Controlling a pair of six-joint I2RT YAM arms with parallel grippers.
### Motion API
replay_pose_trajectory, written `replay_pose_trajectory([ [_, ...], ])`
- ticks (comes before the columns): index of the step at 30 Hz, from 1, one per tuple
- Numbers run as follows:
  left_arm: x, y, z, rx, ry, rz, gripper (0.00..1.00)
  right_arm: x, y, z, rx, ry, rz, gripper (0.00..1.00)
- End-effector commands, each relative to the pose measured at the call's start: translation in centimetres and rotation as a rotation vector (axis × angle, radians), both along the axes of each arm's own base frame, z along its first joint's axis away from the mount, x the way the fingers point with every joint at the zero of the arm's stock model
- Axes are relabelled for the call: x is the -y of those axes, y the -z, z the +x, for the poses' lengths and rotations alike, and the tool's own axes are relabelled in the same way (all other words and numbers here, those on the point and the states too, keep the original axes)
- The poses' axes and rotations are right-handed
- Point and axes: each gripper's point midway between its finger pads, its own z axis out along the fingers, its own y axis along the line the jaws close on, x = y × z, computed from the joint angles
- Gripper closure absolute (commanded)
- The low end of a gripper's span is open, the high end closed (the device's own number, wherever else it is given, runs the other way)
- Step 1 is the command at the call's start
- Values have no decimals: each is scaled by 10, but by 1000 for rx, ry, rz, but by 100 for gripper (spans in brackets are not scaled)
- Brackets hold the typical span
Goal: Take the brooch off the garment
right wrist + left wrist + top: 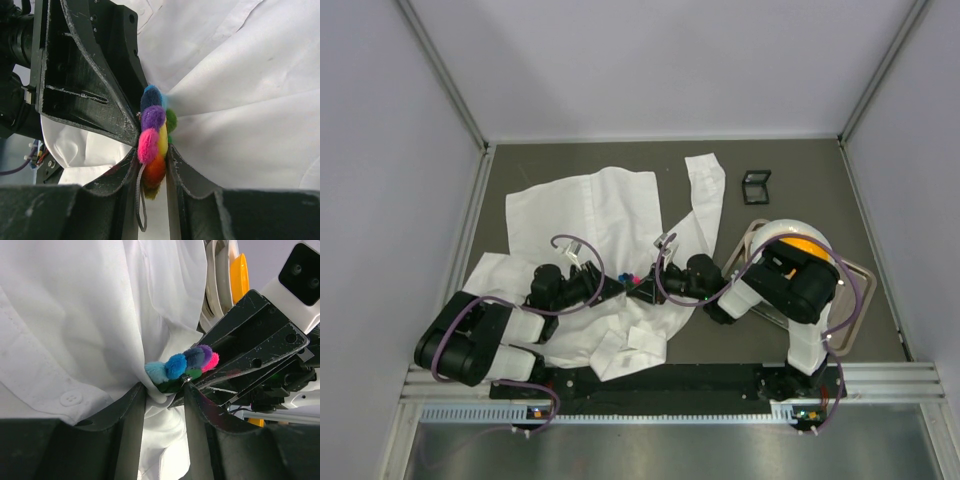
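The left arm reaches from the near left corner of the tabletop [800,160] toward its middle, lying across the lower part of the garment [585,210]. This white shirt is spread over the left and centre of the tabletop, with one sleeve running up toward the far edge. The left gripper [164,390] points right, and a bunched fold of the shirt sits in the gap between its fingers [131,412]. The fingers stand somewhat apart. The cloth fills the space at their tips, so it cannot be told whether they pinch the fold or merely straddle it.

Just beyond those tips, near the centre of the tabletop and closer to its near edge, sits the brooch [154,127]. It is a small round pin of fuzzy petals in blue, purple, pink, yellow, orange and green, and it lies against the shirt cloth. A thin grey strand hangs below it.

The right gripper [152,155] comes in from the right and is clamped on the brooch, with the pink, yellow and orange petals squeezed between its two fingers [182,172]. The tips of the two grippers nearly meet at the pin.

Farther right, the right arm arches over a metal tray [861,275] near the right edge, which holds a white and orange round dish [788,236]. A small black square frame [756,186] lies toward the far edge, right of the sleeve.
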Motion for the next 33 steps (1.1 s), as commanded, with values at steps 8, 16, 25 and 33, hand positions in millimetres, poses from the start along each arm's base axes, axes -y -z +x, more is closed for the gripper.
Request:
replay_pose_trajectory([
  [8,8,-23,13,95,17,-35,59,-14,-29,-15,58,-111,106,100],
  [16,5,-18,13,84,8,-17,70,-15,-38,-24,69,-156,154,100],
  [25,8,-25,12,106,21,-37,83,-18,-44,-36,80,-225,183,100],
  [33,7,-31,8,141,35,-42,100,-19,-55,-51,78,-313,247,100],
])
